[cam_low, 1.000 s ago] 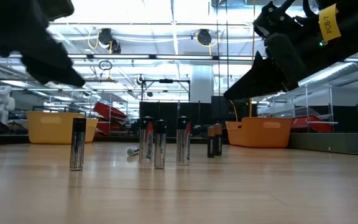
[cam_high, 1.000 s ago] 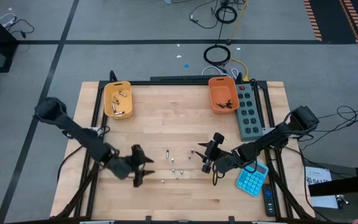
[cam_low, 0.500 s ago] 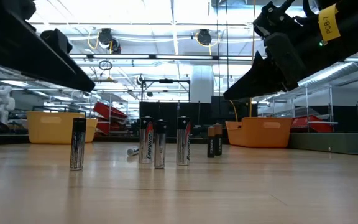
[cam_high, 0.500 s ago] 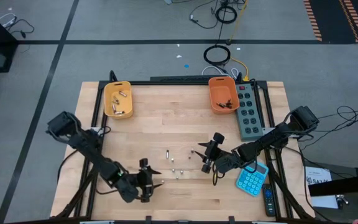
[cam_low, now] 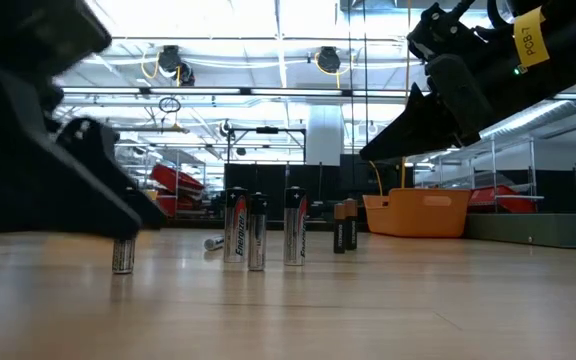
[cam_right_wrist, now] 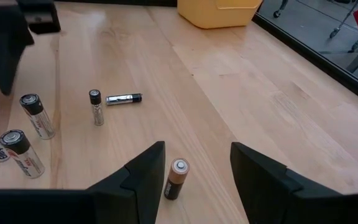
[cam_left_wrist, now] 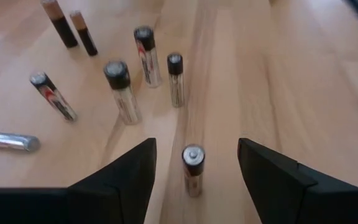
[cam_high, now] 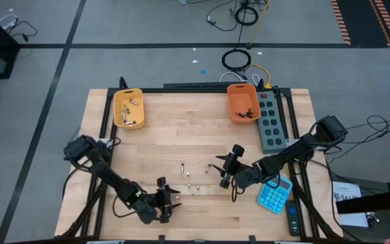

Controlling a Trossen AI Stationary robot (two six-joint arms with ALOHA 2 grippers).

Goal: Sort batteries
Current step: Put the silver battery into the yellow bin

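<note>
The yellow bin (cam_high: 128,108) and orange bin (cam_high: 243,103) each hold a few batteries; more batteries (cam_high: 189,179) stand mid-table between the released left gripper (cam_high: 167,204) and right gripper (cam_high: 226,167), both empty.

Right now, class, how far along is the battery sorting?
Done: some batteries lie in the yellow bin and orange bin. In hand: the left end effector, open, straddles a standing battery; the right end effector, open, frames another. Left: several loose batteries on the table.

Blue calculator (cam_high: 274,196), grey power strip (cam_high: 271,120).
</note>
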